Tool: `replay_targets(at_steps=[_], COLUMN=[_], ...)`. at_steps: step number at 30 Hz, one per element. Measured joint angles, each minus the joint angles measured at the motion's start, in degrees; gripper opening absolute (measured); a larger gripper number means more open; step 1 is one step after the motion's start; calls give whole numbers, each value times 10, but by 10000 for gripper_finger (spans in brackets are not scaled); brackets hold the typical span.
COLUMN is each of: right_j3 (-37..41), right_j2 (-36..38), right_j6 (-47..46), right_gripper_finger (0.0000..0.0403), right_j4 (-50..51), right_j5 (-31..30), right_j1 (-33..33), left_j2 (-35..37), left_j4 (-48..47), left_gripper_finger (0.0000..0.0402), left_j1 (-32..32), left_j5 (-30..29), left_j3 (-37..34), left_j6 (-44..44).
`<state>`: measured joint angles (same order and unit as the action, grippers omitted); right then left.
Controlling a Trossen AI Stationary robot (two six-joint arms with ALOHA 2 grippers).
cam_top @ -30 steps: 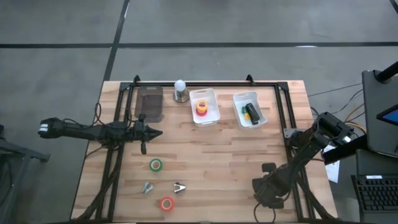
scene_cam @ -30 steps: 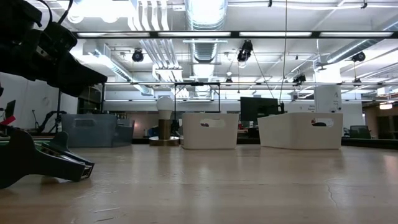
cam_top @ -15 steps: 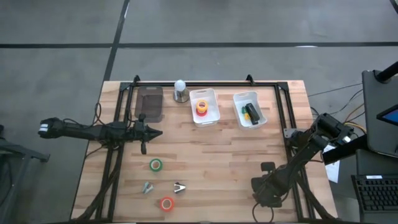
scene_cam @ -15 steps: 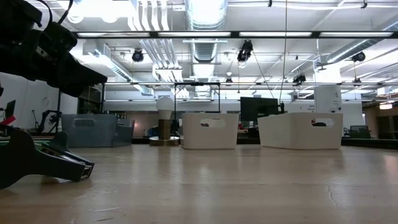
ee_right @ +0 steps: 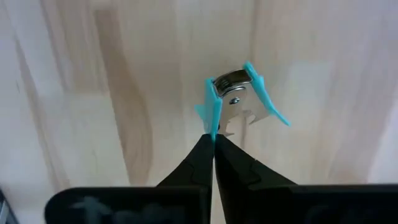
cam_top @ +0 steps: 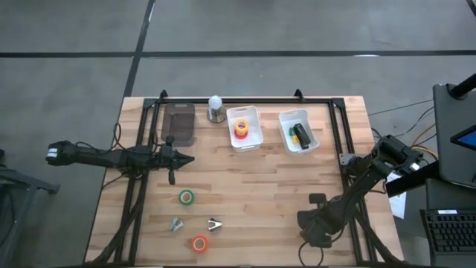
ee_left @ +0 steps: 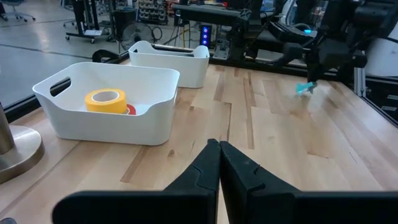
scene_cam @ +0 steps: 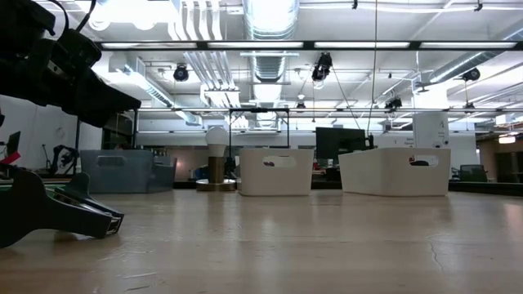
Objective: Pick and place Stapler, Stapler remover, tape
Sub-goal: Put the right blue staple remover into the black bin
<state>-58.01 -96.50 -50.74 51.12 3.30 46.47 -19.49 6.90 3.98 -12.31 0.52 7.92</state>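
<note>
Yellow tape (ee_left: 105,99) in a white bin (ee_left: 158,118); turquoise-winged staple remover (ee_right: 239,99) on pale wood.

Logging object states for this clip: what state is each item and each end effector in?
left end effector: shut, empty.
right end effector: shut on teal staple remover.
green tape: loose on table.
red tape: loose on table.
yellow tape: in white bin.
stapler: in second white bin.

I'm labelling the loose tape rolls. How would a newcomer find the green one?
On the wooden table, look at the near left area in front of the left gripper. The green tape roll lies flat there, farther back than the orange-red roll and two small claw-shaped pieces; only it is green.
</note>
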Motion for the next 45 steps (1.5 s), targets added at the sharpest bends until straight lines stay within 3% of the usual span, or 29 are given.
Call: replay_targets(at_steps=[22,28,38,45], right_j3=[-110,-110,-108,-107], right_j2=[15,15,15,15], right_j6=[90,133,285,383], right_gripper_finger=[8,8,8,8], right_j4=[-26,-77,-216,-304], right_j5=[-361,-395,-391,-369], right_j1=[-39,-54,-133,-176], left_j2=[0,0,-1,-15], left_j4=[-2,24,181,299], left_gripper_finger=[12,12,12,12], left_j1=[0,0,0,6], left_j5=[0,0,-16,18], left_j3=[0,0,0,0], left_j6=[0,1,128,8])
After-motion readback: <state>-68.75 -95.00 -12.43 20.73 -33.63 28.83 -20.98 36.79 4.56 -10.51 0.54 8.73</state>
